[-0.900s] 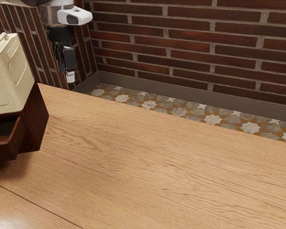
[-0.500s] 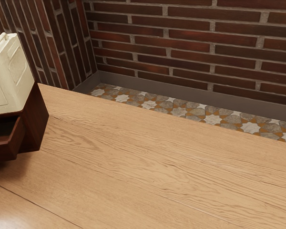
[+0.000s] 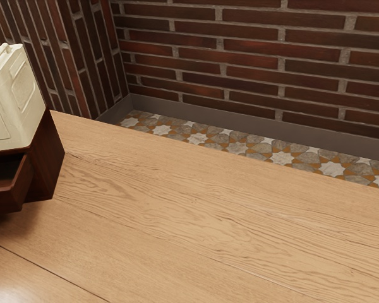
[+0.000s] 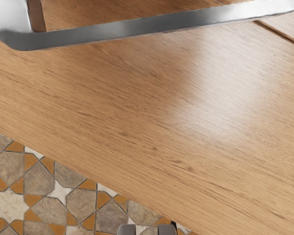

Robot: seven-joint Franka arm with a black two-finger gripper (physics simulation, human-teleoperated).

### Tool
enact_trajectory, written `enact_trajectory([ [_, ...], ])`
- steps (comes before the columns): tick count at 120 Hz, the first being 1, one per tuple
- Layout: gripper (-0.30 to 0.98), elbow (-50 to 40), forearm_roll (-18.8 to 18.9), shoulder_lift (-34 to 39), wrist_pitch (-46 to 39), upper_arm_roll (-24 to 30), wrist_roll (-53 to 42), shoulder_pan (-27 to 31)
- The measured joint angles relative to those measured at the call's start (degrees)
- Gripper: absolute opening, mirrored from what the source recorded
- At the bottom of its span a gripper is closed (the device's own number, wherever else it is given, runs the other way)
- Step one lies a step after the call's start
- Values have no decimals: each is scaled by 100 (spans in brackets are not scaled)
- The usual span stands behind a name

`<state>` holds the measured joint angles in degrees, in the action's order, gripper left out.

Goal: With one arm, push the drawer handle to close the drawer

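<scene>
The dark reddish-brown wooden drawer (image 3: 6, 198) stands pulled out from its matching cabinet (image 3: 47, 165), so the closing is not yet done. My gripper (image 4: 146, 229) has its fingers parted, away from the silver metal handle (image 4: 147, 26); reaching and pushing remain, I believe.

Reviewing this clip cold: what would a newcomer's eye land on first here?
Probably the cream jerrycan on the dark wooden cabinet at the exterior view's left edge, with the drawer standing open beneath it. In the wrist view, the shiny metal bar stretches across the top, above the wood-grained table, while the gripper's parted fingertips peek in at the lower edge.
</scene>
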<state>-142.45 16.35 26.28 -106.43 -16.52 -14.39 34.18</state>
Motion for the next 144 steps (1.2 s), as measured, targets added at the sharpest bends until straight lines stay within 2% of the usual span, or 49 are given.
enact_trajectory([
  [26,-8,-592,181,-8,-1446,-240,583,-22],
  [51,-9,-595,98,-174,-2198,-263,1001,-258],
  [116,-10,89,-187,-1117,-2790,-287,1602,-477],
  [144,-10,606,-360,-1788,-2882,-282,1733,-503],
])
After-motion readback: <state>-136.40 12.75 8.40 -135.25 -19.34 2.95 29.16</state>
